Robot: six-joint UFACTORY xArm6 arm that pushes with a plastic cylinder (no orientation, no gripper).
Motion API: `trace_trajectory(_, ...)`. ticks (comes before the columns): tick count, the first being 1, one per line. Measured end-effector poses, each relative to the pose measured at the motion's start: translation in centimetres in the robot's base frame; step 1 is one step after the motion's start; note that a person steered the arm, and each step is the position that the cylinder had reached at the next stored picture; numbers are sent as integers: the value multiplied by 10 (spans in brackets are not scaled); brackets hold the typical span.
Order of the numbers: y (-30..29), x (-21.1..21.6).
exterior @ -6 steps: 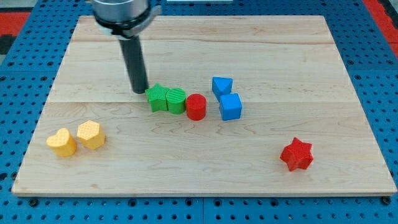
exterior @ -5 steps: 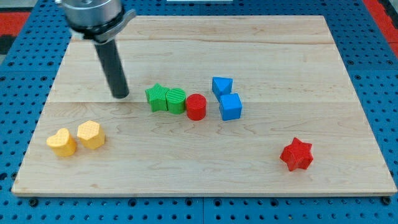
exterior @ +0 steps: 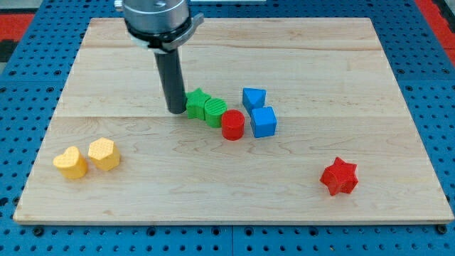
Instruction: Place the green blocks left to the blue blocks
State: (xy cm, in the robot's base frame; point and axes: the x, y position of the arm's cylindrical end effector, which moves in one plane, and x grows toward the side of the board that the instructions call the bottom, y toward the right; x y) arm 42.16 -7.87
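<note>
My tip [exterior: 176,111] touches the left side of the green star block [exterior: 197,103]. Right of it in line: green rounded block [exterior: 215,112], red cylinder [exterior: 232,125], blue cube [exterior: 263,121]. Blue triangular block [exterior: 254,97] lies just above the cube.

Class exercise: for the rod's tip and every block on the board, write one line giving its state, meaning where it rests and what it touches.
My tip: on the board, against the green star's left side.
Green star: touching the green cylinder.
Green cylinder: touching the red cylinder.
Red cylinder: beside the blue cube.
Blue cube: upright.
Blue wedge-like block: above the cube.
Red star: alone.
Yellow heart and yellow hexagon: side by side.
</note>
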Motion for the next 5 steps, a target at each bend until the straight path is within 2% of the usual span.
trace_trajectory(5, 42, -37)
